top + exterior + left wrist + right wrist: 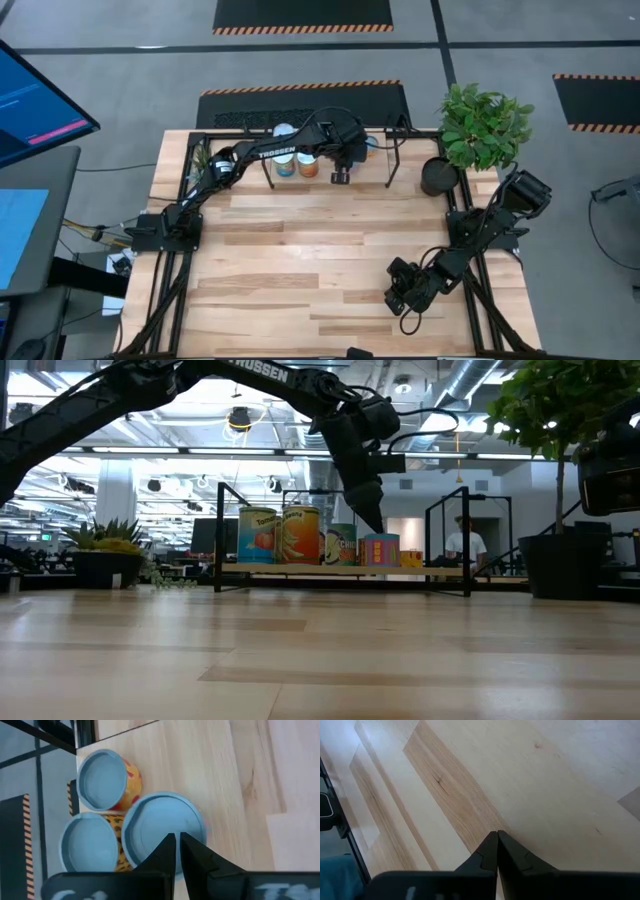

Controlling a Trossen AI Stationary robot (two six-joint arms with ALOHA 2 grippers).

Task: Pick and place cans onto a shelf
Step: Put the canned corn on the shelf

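The shelf (300, 568) stands along the table's far edge, and several cans stand upright on it in a row (300, 535). My left gripper (372, 520) is shut and points down, right over the pale-blue top of a can with a pink and blue label (381, 550). That top (155, 822) is in the middle of the left wrist view, with two more pale-blue tops (102, 779) (89, 844) beside it. My right gripper (405, 293) is shut and empty low over the table's near right part; it also shows in the right wrist view (497, 840). My left gripper's shut fingertips (172, 847) stand just above the top of the pink and blue can, coming from above and pointing down. I cannot tell whether they touch the top. The can stands upright on the shelf.
A dark round plant pot (438, 176) with a green plant (485, 125) stands at the table's far right, beside the shelf's right legs (467, 540). Bare plank tabletop (320, 250) lies between the shelf and the near edge. A monitor (35, 100) stands off the table's left.
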